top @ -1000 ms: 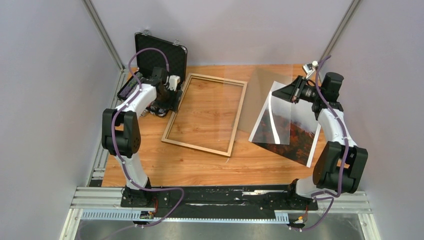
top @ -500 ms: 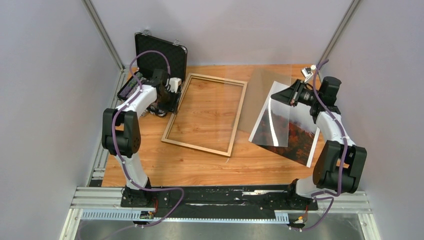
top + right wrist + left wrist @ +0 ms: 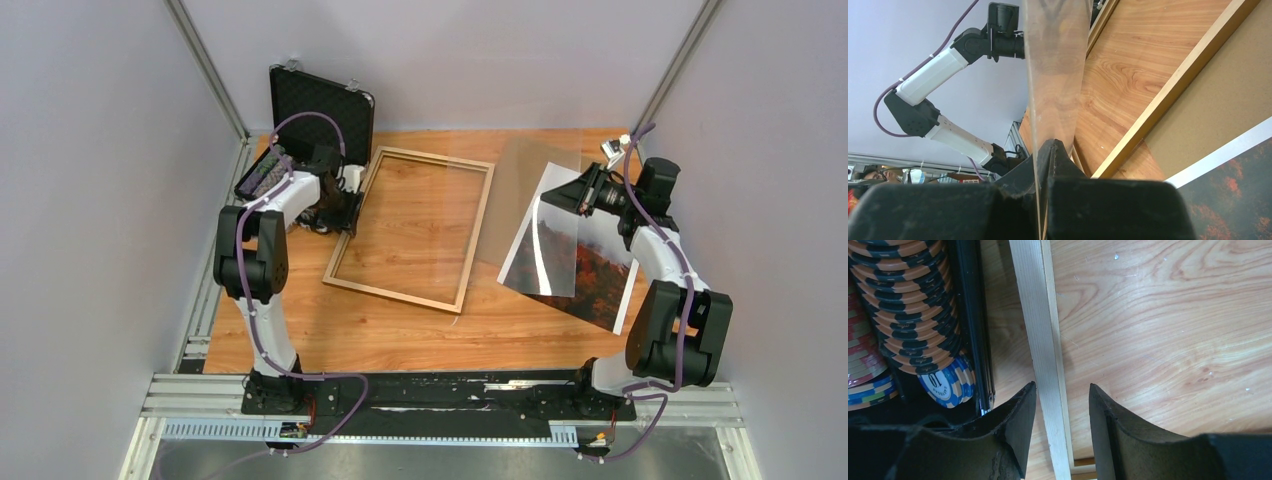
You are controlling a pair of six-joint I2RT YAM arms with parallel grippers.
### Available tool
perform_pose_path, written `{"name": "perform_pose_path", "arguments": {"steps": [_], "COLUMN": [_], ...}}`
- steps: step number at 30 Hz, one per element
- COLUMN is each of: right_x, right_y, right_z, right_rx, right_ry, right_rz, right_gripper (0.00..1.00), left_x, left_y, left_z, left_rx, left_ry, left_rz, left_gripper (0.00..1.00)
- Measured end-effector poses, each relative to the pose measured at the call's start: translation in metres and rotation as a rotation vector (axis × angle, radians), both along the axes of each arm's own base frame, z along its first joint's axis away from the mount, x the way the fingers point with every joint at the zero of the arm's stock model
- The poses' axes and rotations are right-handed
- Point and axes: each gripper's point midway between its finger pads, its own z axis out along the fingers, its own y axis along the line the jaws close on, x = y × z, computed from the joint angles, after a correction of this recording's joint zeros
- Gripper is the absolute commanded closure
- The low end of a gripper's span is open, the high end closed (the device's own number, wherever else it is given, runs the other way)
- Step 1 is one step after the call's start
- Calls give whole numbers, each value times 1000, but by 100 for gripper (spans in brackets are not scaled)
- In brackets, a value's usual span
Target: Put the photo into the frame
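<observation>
The frame (image 3: pixel 415 228), thin light-brown moulding, lies flat mid-table with bare table showing inside it. My left gripper (image 3: pixel 347 192) is at its left side; in the left wrist view it (image 3: pixel 1060 400) is open, with one finger on each side of the moulding (image 3: pixel 1040 335). The photo (image 3: pixel 600 275), orange-red trees and a white border, lies face up to the right of the frame and shows in the right wrist view (image 3: pixel 1238 200). My right gripper (image 3: pixel 582 196) is shut on the edge of a clear tinted sheet (image 3: pixel 556 245) and holds it tilted above the photo; both show in the right wrist view, gripper (image 3: pixel 1045 150) and sheet (image 3: pixel 1053 65).
A brown backing board (image 3: pixel 520 170) lies between the frame and the photo, partly under the photo. An open black case (image 3: pixel 320 105) with poker chips (image 3: pixel 913 305) stands at the back left, right beside the frame's left edge. Enclosure walls close in on both sides.
My left arm has folded in and its gripper has come down over the frame's left moulding. My right gripper has lowered the clear sheet a little over the photo.
</observation>
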Motion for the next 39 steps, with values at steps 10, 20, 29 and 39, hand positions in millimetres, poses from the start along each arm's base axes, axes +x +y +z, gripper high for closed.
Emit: {"name": "perform_pose_path", "arguments": {"steps": [10,20,29,39], "right_x": [-1,-2,-2,0], "right_y": [0,0,0,1], "right_z": [0,-4,-4,-19], "right_rx": [0,2,1,4], "right_ry": [-1,8,6,35], "right_rz": [0,-1,-2,-3], "right_gripper": [100,100,100,100], "left_x": [5,1,-36,-67], "left_y": [2,-1,-15,-19], "left_z": [-16,-17,-18,-19], "left_rx": [18,-12,-55,-90], "left_ry": [23,27,73,108], "left_rz": [5,10,-8,18], "left_gripper": [71,86,88,86]}}
